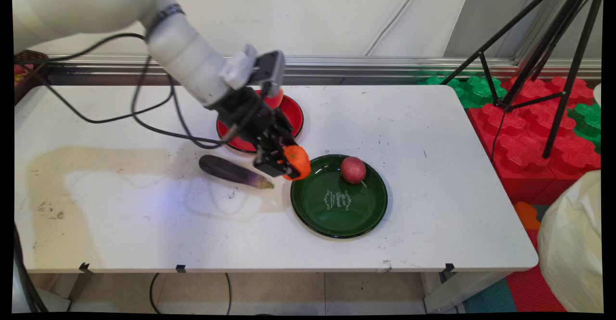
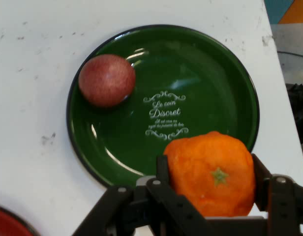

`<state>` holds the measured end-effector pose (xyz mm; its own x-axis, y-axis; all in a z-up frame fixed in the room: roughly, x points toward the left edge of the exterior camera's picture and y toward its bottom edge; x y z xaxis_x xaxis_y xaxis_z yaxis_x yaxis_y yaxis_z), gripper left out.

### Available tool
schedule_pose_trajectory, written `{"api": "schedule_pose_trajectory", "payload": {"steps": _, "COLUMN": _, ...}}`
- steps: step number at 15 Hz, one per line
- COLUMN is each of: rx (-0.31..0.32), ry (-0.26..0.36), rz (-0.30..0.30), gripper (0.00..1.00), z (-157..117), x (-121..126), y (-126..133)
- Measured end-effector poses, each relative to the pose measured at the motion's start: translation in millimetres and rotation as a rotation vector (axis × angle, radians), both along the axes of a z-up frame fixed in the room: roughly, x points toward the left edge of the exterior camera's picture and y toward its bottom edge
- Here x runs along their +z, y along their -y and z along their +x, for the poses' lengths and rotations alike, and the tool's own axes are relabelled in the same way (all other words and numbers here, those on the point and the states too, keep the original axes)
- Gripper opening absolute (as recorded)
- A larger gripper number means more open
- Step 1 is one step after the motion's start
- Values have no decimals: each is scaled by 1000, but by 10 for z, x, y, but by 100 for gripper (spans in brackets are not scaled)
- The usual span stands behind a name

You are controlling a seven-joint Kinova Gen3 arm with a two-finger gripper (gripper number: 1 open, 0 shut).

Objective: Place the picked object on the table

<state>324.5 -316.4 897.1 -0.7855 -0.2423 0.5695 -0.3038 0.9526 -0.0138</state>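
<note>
Orange: we see a bright, slightly dimpled orange fruit with a small green star-shaped stem end facing the hand camera.
Gripper: clenched on the orange, one black finger pressed to each side of it.
Where the orange is: held over the near-left rim of the green plate; it does not touch the plate.
Green plate: dark, glossy, with white ornamental lettering in its middle.
Red ball: a speckled red round fruit lying on the green plate's far side, well apart from the orange.
Eggplant: dark purple, lying on the table just left of the gripper, its stem end pointing toward the green plate.
Red plate: behind the gripper, partly hidden by the arm, with something orange-red on its far part.
Table: white, scuffed with small dark marks, and we note a broad tan shadow of the arm across its left half.
Room: pale wall panels behind; red and green block-shaped mats on the floor to the right, with a black tripod standing on them.
Main view only: the eggplant, the room, most of the red plate.
Hand view only: the orange's stem end, the readable lettering "Le coin Discret", and both fingers gripping the fruit's sides.
</note>
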Motion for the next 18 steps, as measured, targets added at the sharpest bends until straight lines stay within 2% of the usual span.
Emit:
{"api": "schedule_pose_trajectory", "payload": {"steps": 5, "rx": 7, "ry": 22, "rz": 2, "gripper": 0, "z": 367, "x": 201, "y": -223}}
{"api": "schedule_pose_trajectory", "payload": {"steps": 9, "rx": 8, "ry": 65, "rz": 17, "gripper": 0, "z": 687, "x": 248, "y": -403}}
{"api": "schedule_pose_trajectory", "payload": {"steps": 13, "rx": 16, "ry": 102, "rz": 45, "gripper": 0, "z": 891, "x": 163, "y": -516}}
{"api": "schedule_pose_trajectory", "payload": {"steps": 18, "rx": 27, "ry": 159, "rz": 95, "gripper": 0, "z": 1065, "x": -146, "y": -562}}
